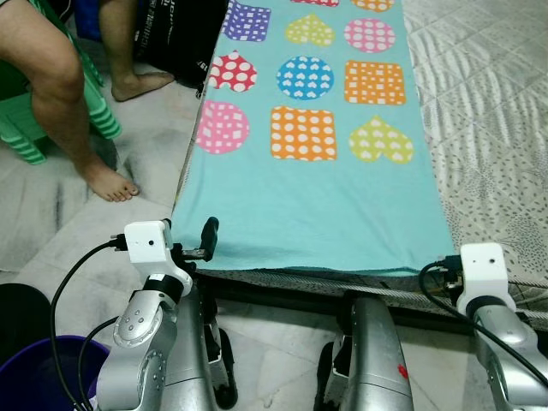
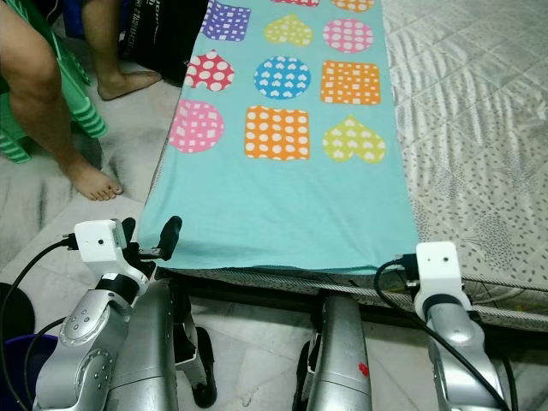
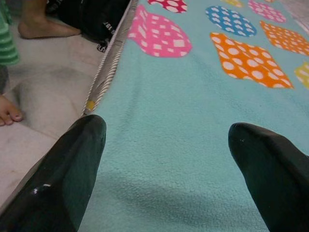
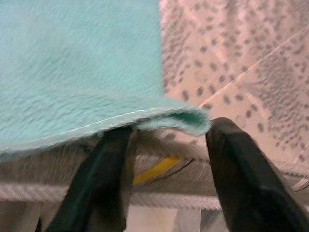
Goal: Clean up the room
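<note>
On the bed: a turquoise fleece blanket (image 1: 312, 184) printed with dotted hearts, circles and squares in pink, orange, blue, yellow and purple lies spread flat along the bed's left side, its near hem at the foot edge of the mattress.
Bed: a mattress under a pale grey speckled quilted cover (image 1: 492, 128), bare to the right of the blanket, with striped piping along its edge.
Left claw: the left claw (image 3: 166, 154) sits over the blanket's near left corner, its two black fingers (image 3: 72, 169) spread wide apart with fleece between them and nothing gripped; from the head camera one finger (image 1: 208, 238) stands at the hem.
Right claw: the right claw (image 4: 164, 179) is at the blanket's near right corner, fingers apart, just below the curled hem (image 4: 186, 118). Whether a finger touches the cloth I cannot tell, as the picture is blurred; it has hold of nothing.
Floor: pale marbled tiles (image 1: 94, 231) beside the bed.
Person: bare legs and feet (image 1: 107, 181) on the floor to the left, by a green plastic chair (image 1: 26, 128).
Other: a black bag (image 1: 175, 38) against the bed near the feet; a purple bucket (image 1: 43, 372) by the robot's left arm.
</note>
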Controlling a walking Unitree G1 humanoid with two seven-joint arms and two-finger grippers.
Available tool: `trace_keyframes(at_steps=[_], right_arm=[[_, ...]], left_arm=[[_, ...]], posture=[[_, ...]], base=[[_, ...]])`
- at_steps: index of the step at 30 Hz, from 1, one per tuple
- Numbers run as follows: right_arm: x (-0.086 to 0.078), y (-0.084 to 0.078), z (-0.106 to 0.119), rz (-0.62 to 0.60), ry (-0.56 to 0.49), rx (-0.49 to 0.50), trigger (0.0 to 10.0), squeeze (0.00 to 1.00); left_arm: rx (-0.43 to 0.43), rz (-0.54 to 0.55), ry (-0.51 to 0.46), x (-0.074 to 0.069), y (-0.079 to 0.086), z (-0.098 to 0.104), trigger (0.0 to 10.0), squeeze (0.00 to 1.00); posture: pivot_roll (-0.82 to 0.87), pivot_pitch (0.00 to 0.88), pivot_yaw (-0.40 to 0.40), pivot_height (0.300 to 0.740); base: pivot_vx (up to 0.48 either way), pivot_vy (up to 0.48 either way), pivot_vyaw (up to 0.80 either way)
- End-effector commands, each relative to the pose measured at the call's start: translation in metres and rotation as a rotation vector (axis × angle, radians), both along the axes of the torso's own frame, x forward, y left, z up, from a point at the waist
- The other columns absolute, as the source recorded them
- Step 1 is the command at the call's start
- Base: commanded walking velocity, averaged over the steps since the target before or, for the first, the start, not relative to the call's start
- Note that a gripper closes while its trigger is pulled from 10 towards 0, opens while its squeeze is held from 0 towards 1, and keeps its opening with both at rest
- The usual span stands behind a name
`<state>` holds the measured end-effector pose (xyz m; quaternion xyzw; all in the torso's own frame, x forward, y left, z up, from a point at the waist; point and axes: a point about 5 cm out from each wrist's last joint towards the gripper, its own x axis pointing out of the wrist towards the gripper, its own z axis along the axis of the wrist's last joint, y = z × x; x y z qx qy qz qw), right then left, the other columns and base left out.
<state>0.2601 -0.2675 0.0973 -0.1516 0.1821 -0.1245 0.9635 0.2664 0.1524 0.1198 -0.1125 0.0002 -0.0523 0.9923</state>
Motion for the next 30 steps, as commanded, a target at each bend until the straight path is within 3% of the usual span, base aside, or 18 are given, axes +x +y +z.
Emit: trace_keyframes(at_steps=[1,3,7,14,18,22,24,30], right_arm=[[-0.007,-0.005,-0.006,-0.028,0.010,0.040,10.0,1.00],[-0.008,0.002,-0.002,0.025,-0.042,0.104,10.0,1.00],[-0.019,0.008,0.001,0.093,-0.093,0.137,10.0,1.00],[-0.046,-0.007,-0.002,0.082,-0.098,0.123,10.0,1.00],[-0.059,-0.024,0.007,0.041,-0.137,0.054,10.0,1.00],[-0.050,-0.027,0.023,0.033,-0.215,0.037,10.0,1.00],[-0.029,-0.018,0.043,0.049,-0.300,0.062,10.0,1.00],[0.001,0.016,0.056,0.141,-0.365,0.178,10.0,1.00]], left_arm=[[0.004,0.002,0.035,-0.002,0.002,-0.007,10.0,0.00],[0.003,0.002,0.034,-0.002,0.002,-0.007,10.0,0.00],[-0.002,0.007,0.025,-0.002,0.003,-0.005,10.0,0.00],[0.001,0.021,0.013,-0.004,0.009,-0.002,10.0,0.00],[0.015,0.039,0.002,-0.002,0.017,0.000,10.0,0.00],[0.014,0.048,-0.014,0.000,0.019,0.003,10.0,0.00],[0.008,0.044,-0.037,0.004,0.017,0.008,10.0,0.00],[-0.006,0.037,-0.060,0.007,0.013,0.013,10.0,0.00]], posture=[[0.02,0.301,-0.002,0.544],[0.02,0.302,-0.002,0.544],[0.02,0.301,-0.004,0.544],[0.00,0.300,0.002,0.544],[-0.02,0.295,0.011,0.544],[-0.03,0.293,0.018,0.544],[-0.03,0.287,0.022,0.544],[-0.02,0.274,0.024,0.544]], base=[[0.000,0.000,0.00],[0.000,0.000,0.00],[0.000,0.000,0.00],[0.000,0.000,0.00],[0.000,0.000,0.00],[0.000,0.000,0.00],[0.000,0.000,0.00],[0.000,0.000,0.00]])
